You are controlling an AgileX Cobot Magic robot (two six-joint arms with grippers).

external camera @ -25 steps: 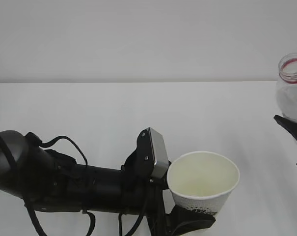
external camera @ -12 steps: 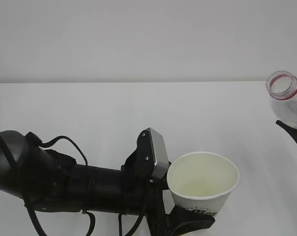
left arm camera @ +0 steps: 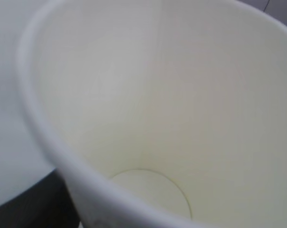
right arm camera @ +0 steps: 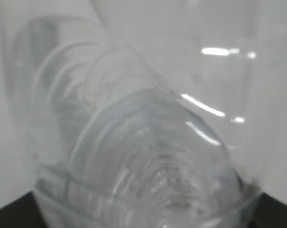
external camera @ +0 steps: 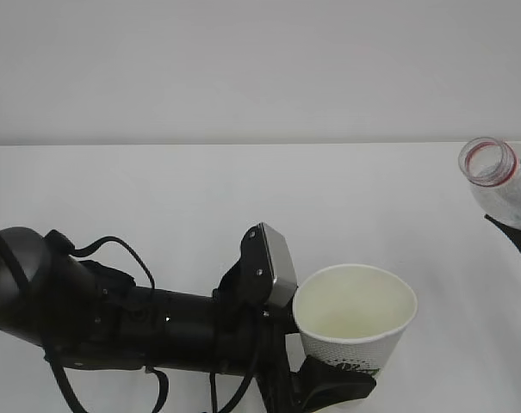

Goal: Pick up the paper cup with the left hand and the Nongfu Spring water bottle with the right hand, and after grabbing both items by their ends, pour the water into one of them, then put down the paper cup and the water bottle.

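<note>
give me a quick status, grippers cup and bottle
Left gripper shut on paper cup, upright, empty. Right gripper holds water bottle, uncapped mouth tilted toward cup, not over it yet. Nothing between them.

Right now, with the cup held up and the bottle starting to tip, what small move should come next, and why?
Probably carry the water bottle left until its mouth is over the paper cup, then tip further. The open mouth already leans toward the cup but sits well to its right, and the cup's inside looks dry.
</note>
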